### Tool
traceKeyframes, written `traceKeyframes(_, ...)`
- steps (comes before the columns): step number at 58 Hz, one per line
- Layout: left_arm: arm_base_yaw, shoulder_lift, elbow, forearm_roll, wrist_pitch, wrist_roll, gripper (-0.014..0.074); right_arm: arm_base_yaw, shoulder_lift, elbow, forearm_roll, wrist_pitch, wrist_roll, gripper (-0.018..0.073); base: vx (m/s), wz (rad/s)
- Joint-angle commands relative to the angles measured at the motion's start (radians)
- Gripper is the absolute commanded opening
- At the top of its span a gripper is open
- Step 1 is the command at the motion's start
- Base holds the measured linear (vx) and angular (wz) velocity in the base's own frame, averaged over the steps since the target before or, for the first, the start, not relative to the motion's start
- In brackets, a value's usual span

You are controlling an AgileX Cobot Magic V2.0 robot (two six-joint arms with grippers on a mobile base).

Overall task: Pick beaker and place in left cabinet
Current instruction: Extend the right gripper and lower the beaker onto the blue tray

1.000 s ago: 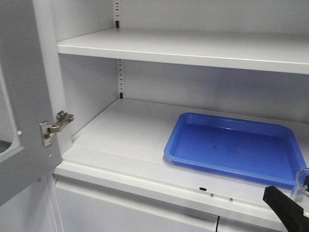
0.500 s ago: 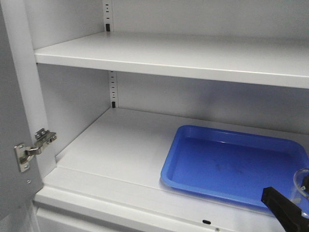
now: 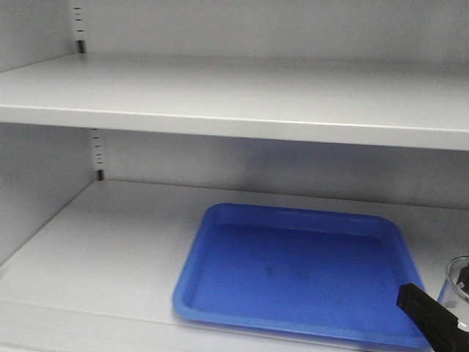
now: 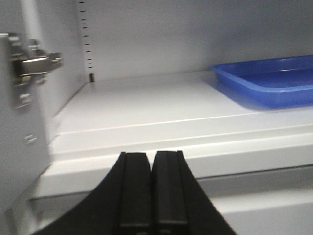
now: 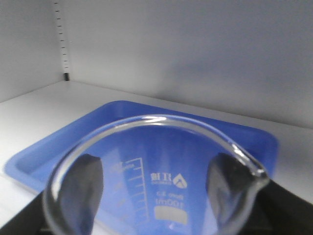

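Note:
The clear glass beaker (image 5: 156, 171), with white scale markings and a pouring lip, sits between the black fingers (image 5: 90, 181) of my right gripper (image 5: 154, 188), which is shut on it. In the front view the beaker (image 3: 459, 282) shows at the lower right edge, just right of the blue tray, with a black finger (image 3: 432, 315) in front of it. The left cabinet (image 3: 220, 103) is light grey, with wide flat shelves and a slotted rail. My left gripper (image 4: 150, 156) is shut and empty, in front of the lower shelf's front edge (image 4: 195, 161).
A blue plastic tray (image 3: 293, 271) lies on the lower shelf, right of centre; it also shows in the left wrist view (image 4: 269, 81) and the right wrist view (image 5: 58, 156). A metal door hinge (image 4: 29, 63) is at the cabinet's left side. The upper shelf (image 3: 234, 125) overhangs.
The front view has shifted closer and to the right: the door and hinge have left the frame and the tray sits more to the centre. The beaker stays held at the lower right.

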Motion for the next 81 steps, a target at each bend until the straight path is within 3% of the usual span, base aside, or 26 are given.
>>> traceKeyframes(1,-0.006,-0.018,0.016,-0.008,-0.084,-0.002,0.0001,-0.004,-0.004,-0.035,-0.012,0.003,0.0,-0.0004,0.11,-0.41)
traceKeyframes(56,-0.006,-0.018,0.016,-0.008,-0.084,-0.002,0.0001,-0.004,0.006,-0.035,0.002,-0.006,0.005,-0.0004,0.06,-0.21)
traceKeyframes(65,-0.006,-0.018,0.016,-0.008,-0.084,-0.002,0.0001,-0.004,0.139,-0.066,-0.027,-0.031,0.0,-0.0004,0.0,0.01)
traceKeyframes(71,-0.006,-0.018,0.016,-0.008,-0.084,-0.002,0.0001,-0.004,0.276,-0.14,-0.088,-0.126,-0.001,-0.0004,0.0,0.0)
traceKeyframes(81,-0.006,-0.018,0.016,-0.008,-0.084,-0.002,0.0001,-0.004,0.507,-0.302,-0.092,-0.239,-0.001,-0.0004,0.0,0.0)
